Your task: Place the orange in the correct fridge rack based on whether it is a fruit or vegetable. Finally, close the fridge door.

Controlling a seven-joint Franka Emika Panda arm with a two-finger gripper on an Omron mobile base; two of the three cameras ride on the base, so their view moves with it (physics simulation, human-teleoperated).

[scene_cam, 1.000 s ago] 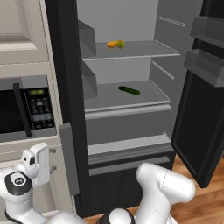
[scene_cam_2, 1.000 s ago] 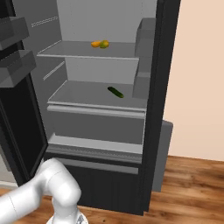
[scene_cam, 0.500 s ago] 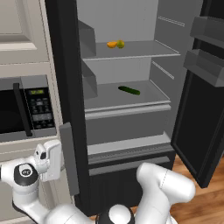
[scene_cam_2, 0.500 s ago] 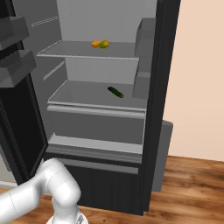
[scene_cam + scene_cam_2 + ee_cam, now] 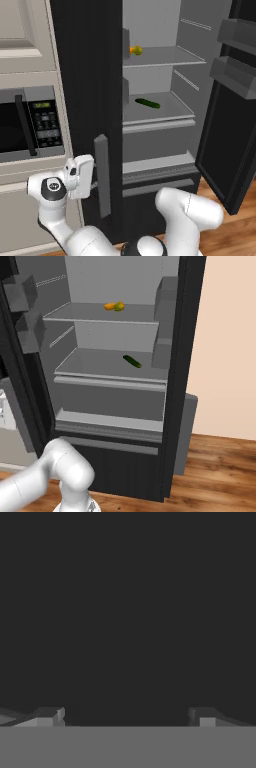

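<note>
The orange (image 5: pixel 133 50) now lies on the fridge rack (image 5: pixel 165 56), beside a yellow-green fruit (image 5: pixel 138 50). The claw (image 5: pixel 125 714), open and empty, has moved down to the left door (image 5: pixel 90 100), so I judge closing has begun.

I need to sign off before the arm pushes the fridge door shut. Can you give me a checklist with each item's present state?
1. Orange on the upper rack, beside the yellow-green fruit: ok.
2. Cucumber on the lower shelf, back from the lip: ok.
3. Gripper open, nothing held: ok.
4. Gripper facing a dark surface close up: ok.
5. Left door closed: not ok.
6. Right door closed: not ok.
</note>
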